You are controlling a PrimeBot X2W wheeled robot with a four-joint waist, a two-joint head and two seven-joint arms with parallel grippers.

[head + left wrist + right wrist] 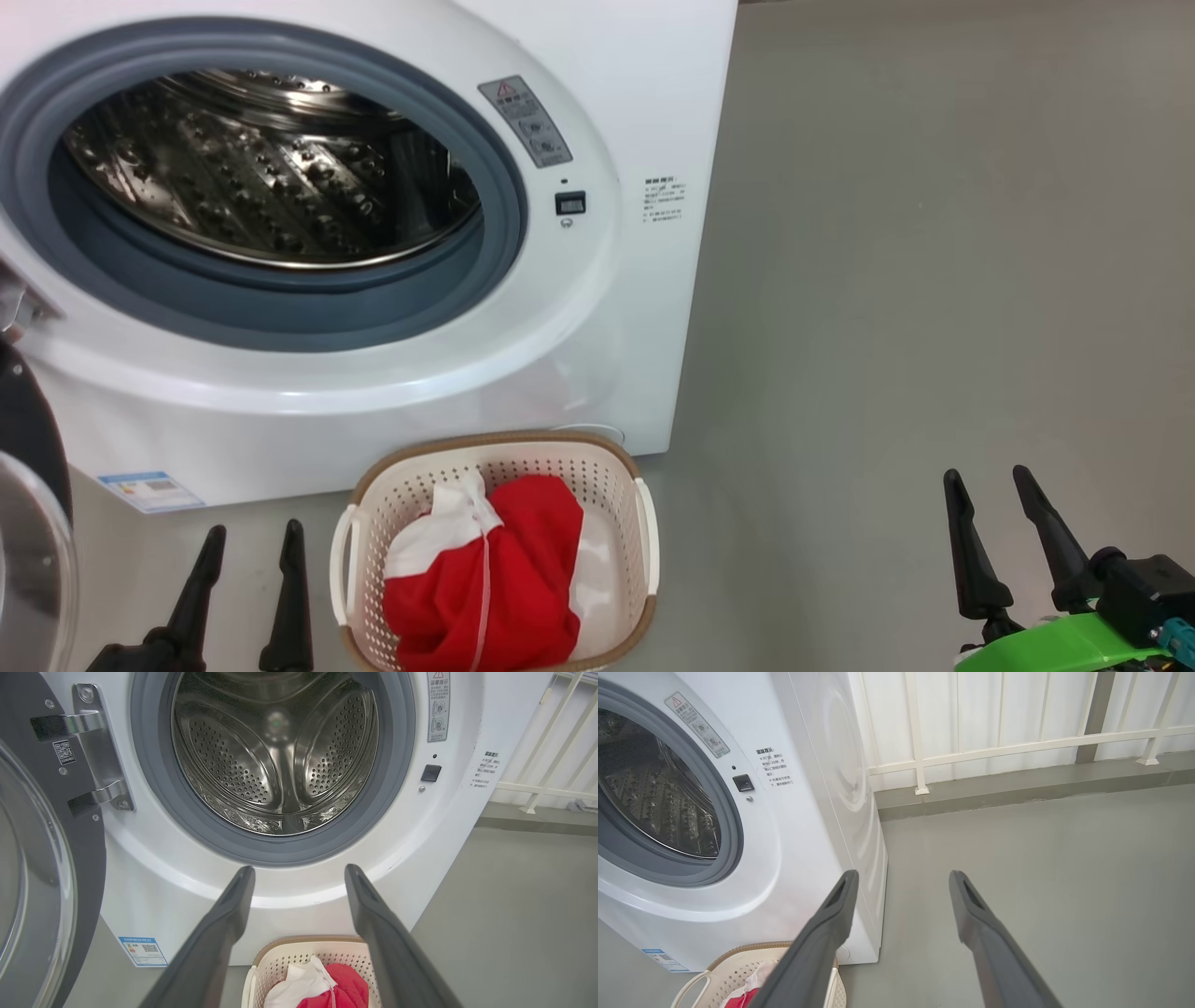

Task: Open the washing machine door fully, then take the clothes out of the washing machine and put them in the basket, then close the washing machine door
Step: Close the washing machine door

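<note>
The washing machine [607,93] is shown with its steel drum [261,177] bare of laundry. The clothes [504,560], red with white panels, lie heaped in the basket [495,441], which sits on the floor [887,280] just in front of the machine. The washing machine door [88,858] stands swung open at the robot's left, hung on a metal hinge [93,751] beside the grey gasket [280,317]. The left tool [256,528] and the right tool [987,472] both have their fingers [191,590] spread and hold nothing. The left tool hangs near the door and just beside the basket; the right tool is well apart, over bare floor. From this layout, closing the door appears to be the remaining step. The door is probably rigid and fairly heavy, turning only about its hinge. Its glossy black rim looks slippery, and the bulging glass is better avoided. A push by the left tool on the rim's free edge, opposite the hinge, would likely serve better than a pinch.
</note>
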